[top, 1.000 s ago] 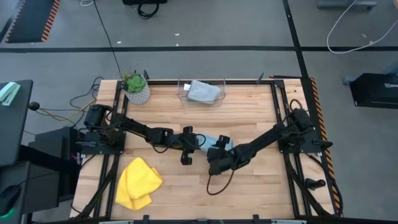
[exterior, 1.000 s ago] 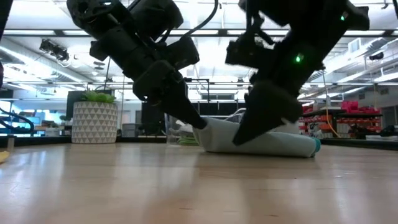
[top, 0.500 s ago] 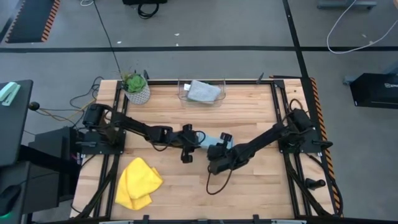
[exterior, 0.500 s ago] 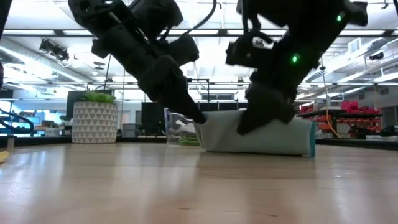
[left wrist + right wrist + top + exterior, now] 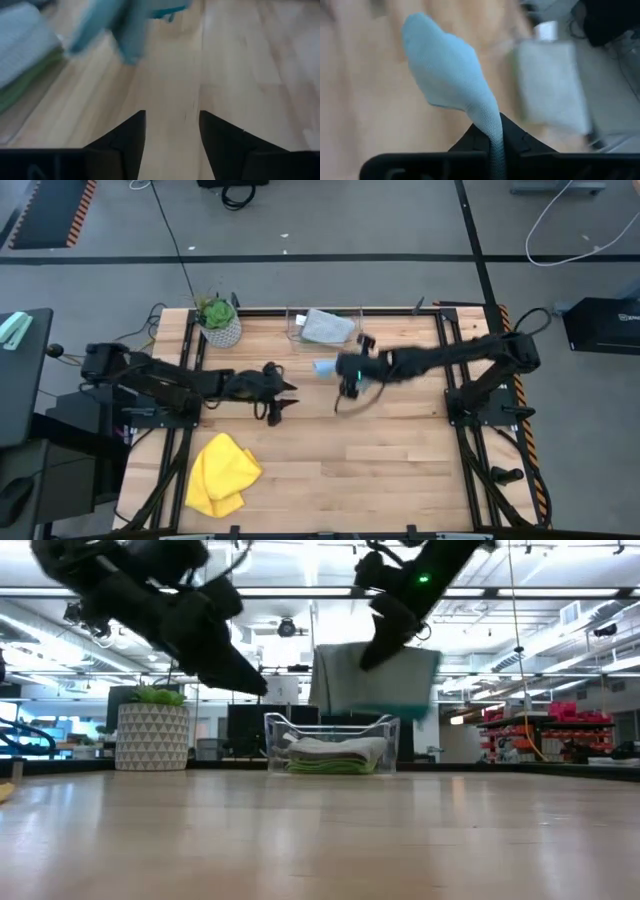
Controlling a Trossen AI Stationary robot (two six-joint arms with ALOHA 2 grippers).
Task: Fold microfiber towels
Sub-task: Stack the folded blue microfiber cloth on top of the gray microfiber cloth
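Light blue towel (image 5: pixel 326 367) pinched tight in right gripper (image 5: pixel 352 370), hung in air near far edge of table (image 5: pixel 400 470), just in front of clear bin (image 5: pixel 296 332). Grey towel (image 5: pixel 327 327) seen inside bin. Left gripper (image 5: pixel 283 395) held left of middle, fingers (image 5: pixel 127 140) apart, nothing held. Yellow towel (image 5: pixel 220 473) bunched at near left corner.

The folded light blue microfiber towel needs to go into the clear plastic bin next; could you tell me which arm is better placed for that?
The right. Its claw is shut on the folded light blue microfiber towel, held in the air by the clear plastic bin. The left claw is open, empty and farther away.
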